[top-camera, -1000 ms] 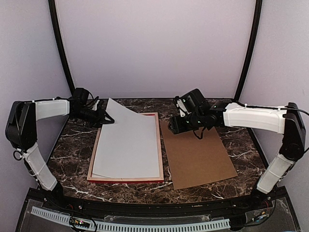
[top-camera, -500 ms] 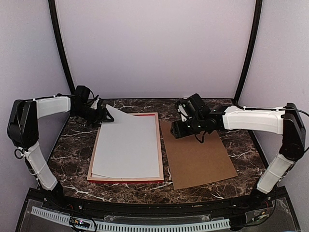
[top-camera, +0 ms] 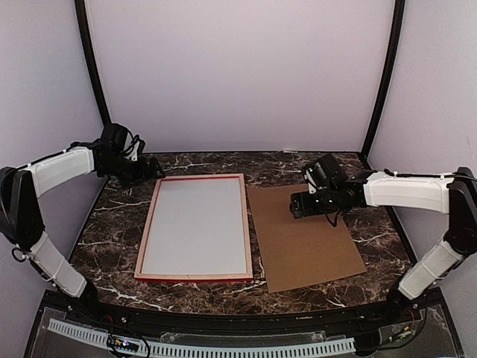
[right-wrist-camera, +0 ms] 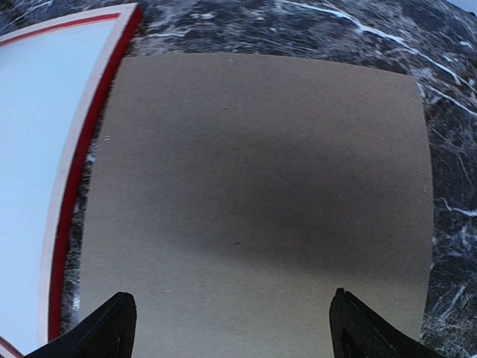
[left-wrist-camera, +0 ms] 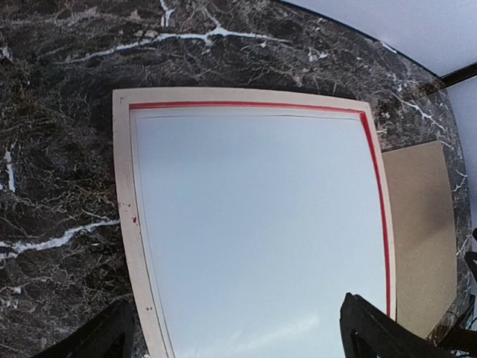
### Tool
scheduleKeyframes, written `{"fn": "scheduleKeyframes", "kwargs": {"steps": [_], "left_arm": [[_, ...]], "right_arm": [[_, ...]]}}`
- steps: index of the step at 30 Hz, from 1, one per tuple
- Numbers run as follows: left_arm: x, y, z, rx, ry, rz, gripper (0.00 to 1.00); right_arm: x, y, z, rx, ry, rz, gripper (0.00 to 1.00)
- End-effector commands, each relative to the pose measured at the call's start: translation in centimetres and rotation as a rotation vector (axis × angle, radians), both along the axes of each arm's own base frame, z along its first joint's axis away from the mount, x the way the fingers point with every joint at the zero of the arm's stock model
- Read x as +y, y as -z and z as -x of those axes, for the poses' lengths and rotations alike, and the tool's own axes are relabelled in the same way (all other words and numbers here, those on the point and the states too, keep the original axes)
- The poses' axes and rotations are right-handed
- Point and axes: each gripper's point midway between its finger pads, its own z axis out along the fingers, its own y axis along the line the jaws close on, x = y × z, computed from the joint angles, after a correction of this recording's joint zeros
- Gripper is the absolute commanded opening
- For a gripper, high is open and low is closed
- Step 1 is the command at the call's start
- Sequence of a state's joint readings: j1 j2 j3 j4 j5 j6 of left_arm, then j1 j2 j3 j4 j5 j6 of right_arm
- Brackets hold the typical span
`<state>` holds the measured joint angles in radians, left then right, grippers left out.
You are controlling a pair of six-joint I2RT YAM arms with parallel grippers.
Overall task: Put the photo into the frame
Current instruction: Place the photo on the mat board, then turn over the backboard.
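Note:
The frame [top-camera: 147,239] lies face down left of centre, its pale wood back up and red showing along its edges. The photo [top-camera: 197,227] rests flat inside it, plain white back up. My left gripper [top-camera: 149,171] is open beyond the frame's far left corner, holding nothing. In the left wrist view the photo [left-wrist-camera: 253,224] fills the frame's rim [left-wrist-camera: 123,209], and that gripper [left-wrist-camera: 242,339] hangs spread above it. My right gripper [top-camera: 297,206] is open over the brown board [top-camera: 309,239], holding nothing. In the right wrist view it [right-wrist-camera: 235,328] has only board [right-wrist-camera: 261,186] beneath.
The brown board lies just right of the frame, its left edge close to the frame's red side [right-wrist-camera: 74,171]. Dark marble table [top-camera: 112,224] surrounds both. Black posts [top-camera: 93,67] rise at the back corners.
My left gripper opened and let go of the photo's raised far left corner, which dropped flat into the frame. My right gripper opened wider and drew back to the right over the board.

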<state>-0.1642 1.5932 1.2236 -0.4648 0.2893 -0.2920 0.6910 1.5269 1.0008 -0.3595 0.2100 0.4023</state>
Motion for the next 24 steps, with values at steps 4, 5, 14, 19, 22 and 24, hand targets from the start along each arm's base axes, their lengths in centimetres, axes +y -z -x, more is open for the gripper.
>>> {"fn": "scheduleKeyframes", "kwargs": {"steps": [4, 5, 14, 19, 22, 24], "left_arm": [[-5.0, -6.0, 2.2, -0.192, 0.101, 0.105, 0.99], [-6.9, -6.4, 2.8, -0.199, 0.136, 0.125, 0.99], [-21.1, -4.4, 7.5, -0.149, 0.389, 0.223, 0.99], [-29.4, -1.9, 10.8, -0.090, 0.527, 0.231, 0.99], [-33.5, 1.6, 12.9, -0.027, 0.594, 0.205, 0.99], [-35.5, 3.1, 13.6, -0.003, 0.618, 0.190, 0.99]], "right_arm": [[-8.6, 2.3, -0.2, 0.033, 0.194, 0.020, 0.94], [-9.8, 3.1, 0.1, 0.052, 0.217, 0.023, 0.94], [-15.8, 6.5, 1.5, 0.152, 0.360, -0.113, 0.93], [-16.3, 8.0, 2.6, 0.204, 0.383, -0.211, 0.91], [-16.1, 8.4, 3.0, 0.219, 0.383, -0.269, 0.90], [-16.2, 8.5, 3.2, 0.221, 0.383, -0.286, 0.90]]}}
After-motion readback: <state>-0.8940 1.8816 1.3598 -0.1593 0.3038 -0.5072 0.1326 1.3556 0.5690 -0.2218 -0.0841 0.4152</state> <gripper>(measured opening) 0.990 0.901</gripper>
